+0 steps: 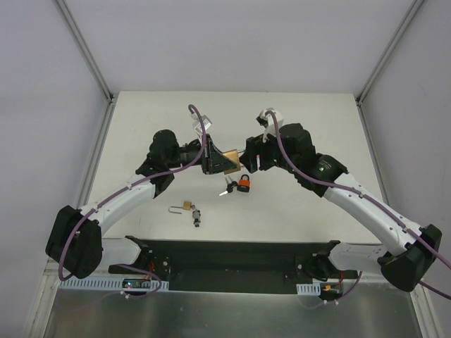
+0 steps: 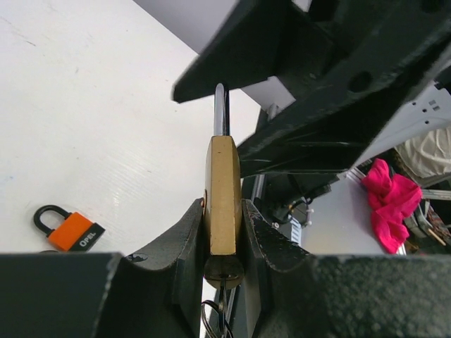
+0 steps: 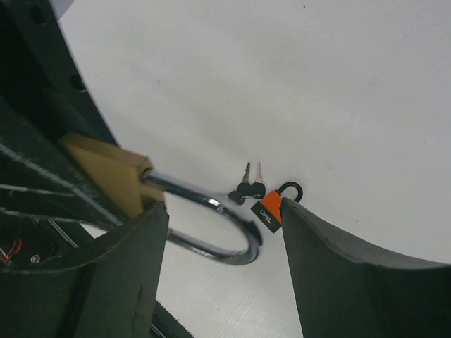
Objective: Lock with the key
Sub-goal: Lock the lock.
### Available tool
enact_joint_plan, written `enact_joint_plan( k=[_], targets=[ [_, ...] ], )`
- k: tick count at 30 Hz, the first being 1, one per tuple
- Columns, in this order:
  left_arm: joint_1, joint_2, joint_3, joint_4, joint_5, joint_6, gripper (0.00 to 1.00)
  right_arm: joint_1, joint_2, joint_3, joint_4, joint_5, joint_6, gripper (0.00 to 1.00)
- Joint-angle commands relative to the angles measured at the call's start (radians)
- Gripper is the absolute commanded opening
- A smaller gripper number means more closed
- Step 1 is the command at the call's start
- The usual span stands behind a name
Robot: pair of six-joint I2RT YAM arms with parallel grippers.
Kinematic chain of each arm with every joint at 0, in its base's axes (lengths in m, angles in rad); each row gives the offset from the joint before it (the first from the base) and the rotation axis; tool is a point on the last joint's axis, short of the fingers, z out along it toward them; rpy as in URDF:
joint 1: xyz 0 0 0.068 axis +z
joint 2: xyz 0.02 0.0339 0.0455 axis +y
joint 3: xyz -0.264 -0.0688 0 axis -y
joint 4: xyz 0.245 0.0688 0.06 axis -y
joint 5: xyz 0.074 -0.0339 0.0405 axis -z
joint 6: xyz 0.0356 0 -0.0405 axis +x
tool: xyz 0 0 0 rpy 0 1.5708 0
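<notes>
We look into a robotics lab cell. White panels (image 1: 42, 84) on metal posts (image 1: 85, 48) wall in the white table (image 1: 310, 127); purple cables (image 1: 203, 125) run along our arms (image 1: 123, 199).

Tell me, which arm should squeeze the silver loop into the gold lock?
Probably right. The right jaws stand open on either side of the shackle, while the left jaws are shut on the brass padlock, holding its body steady.
</notes>
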Motion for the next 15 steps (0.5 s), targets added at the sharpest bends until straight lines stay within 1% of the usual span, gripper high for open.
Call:
enact_joint_plan(
  k=[1, 5, 10, 11, 15],
  targets=[
    [-0.009, -0.022, 0.049, 0.085, -0.054, 0.024, 0.00, 0.029, -0.059, 0.039, 0.037, -0.024, 0.008, 0.61],
    [-0.009, -0.022, 0.052, 0.083, -0.055, 0.023, 0.00, 0.028, -0.052, 0.039, 0.022, -0.003, -0.002, 0.54],
    [-0.009, -0.019, 0.061, 0.083, -0.044, 0.020, 0.00, 0.029, -0.038, 0.030, 0.020, 0.020, -0.012, 0.53],
    [-0.009, -0.020, 0.063, 0.085, -0.041, 0.018, 0.00, 0.029, -0.033, 0.030, 0.020, 0.060, -0.015, 0.52],
    [-0.009, -0.020, 0.066, 0.085, -0.034, 0.013, 0.00, 0.028, -0.013, 0.030, 0.022, 0.100, -0.017, 0.39]
  ],
)
